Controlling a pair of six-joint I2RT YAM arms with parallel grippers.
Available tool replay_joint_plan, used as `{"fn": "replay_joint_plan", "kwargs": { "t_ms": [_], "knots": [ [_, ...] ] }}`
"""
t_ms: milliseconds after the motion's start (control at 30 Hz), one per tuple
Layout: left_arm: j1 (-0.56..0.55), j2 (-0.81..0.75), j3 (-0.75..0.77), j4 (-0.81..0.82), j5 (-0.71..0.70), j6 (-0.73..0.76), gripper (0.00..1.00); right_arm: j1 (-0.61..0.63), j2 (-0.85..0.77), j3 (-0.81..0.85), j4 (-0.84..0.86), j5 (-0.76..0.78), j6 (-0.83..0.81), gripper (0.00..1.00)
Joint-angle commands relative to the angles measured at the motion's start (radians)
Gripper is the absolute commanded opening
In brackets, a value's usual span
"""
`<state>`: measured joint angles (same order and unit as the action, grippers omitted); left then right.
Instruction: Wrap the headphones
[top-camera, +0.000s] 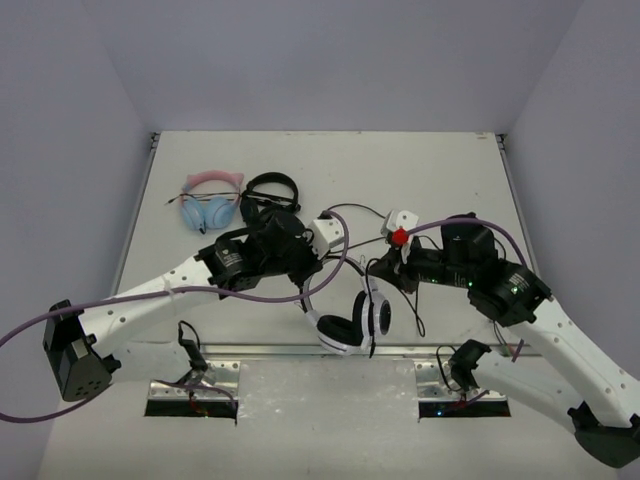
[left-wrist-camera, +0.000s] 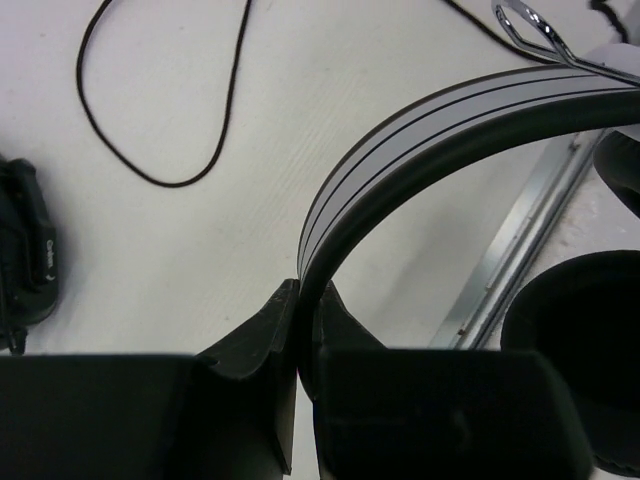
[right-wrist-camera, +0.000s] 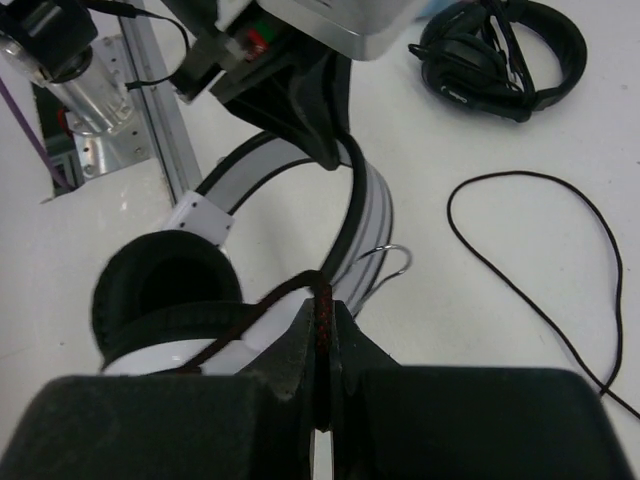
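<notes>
The white headphones (top-camera: 352, 318) with black ear pads are held up over the table's front edge, between the arms. My left gripper (top-camera: 306, 290) is shut on the headband (left-wrist-camera: 450, 130), which stands on edge between its jaws. My right gripper (top-camera: 385, 270) is shut on the thin black cable (right-wrist-camera: 322, 300), just above one ear cup (right-wrist-camera: 165, 290). The cable runs from the jaws down across that cup. More cable lies in a loose loop on the table (right-wrist-camera: 540, 260), also in the left wrist view (left-wrist-camera: 150, 150). The left gripper (right-wrist-camera: 310, 120) shows on the headband (right-wrist-camera: 365, 210).
The pink-and-blue cat-ear pair (top-camera: 210, 200) and the all-black pair (top-camera: 270, 190) lie at the back left, behind my left arm. The black pair also shows in the right wrist view (right-wrist-camera: 500, 45). A metal rail (left-wrist-camera: 520, 240) runs along the front edge.
</notes>
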<state>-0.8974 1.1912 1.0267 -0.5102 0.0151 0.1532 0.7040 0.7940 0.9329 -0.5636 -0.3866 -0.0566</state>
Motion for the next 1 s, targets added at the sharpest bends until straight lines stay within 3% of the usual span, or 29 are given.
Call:
{"fn": "replay_joint_plan", "kwargs": {
  "t_ms": [0,167,267,667,800,967],
  "knots": [
    [-0.009,-0.062,0.007,0.085,0.191,-0.003,0.0,0.006,0.01,0.01,0.103,0.055,-0.066,0.01],
    [-0.011,-0.067,0.004,0.087,0.174,-0.003,0.0,0.006,0.048,0.107,0.018,-0.041,-0.117,0.01],
    [-0.011,-0.073,-0.005,0.09,0.148,-0.006,0.0,0.006,0.07,0.145,-0.041,0.004,-0.143,0.01],
    [-0.028,-0.079,0.006,0.059,0.266,-0.009,0.0,0.009,0.131,0.084,0.089,0.196,-0.068,0.02],
    [-0.029,-0.078,0.016,0.056,0.287,-0.009,0.0,0.011,0.134,0.061,0.123,0.183,-0.063,0.09],
    [-0.037,-0.059,0.006,0.055,0.299,-0.007,0.0,0.011,0.175,0.043,0.129,0.195,-0.052,0.06]
  ]
}}
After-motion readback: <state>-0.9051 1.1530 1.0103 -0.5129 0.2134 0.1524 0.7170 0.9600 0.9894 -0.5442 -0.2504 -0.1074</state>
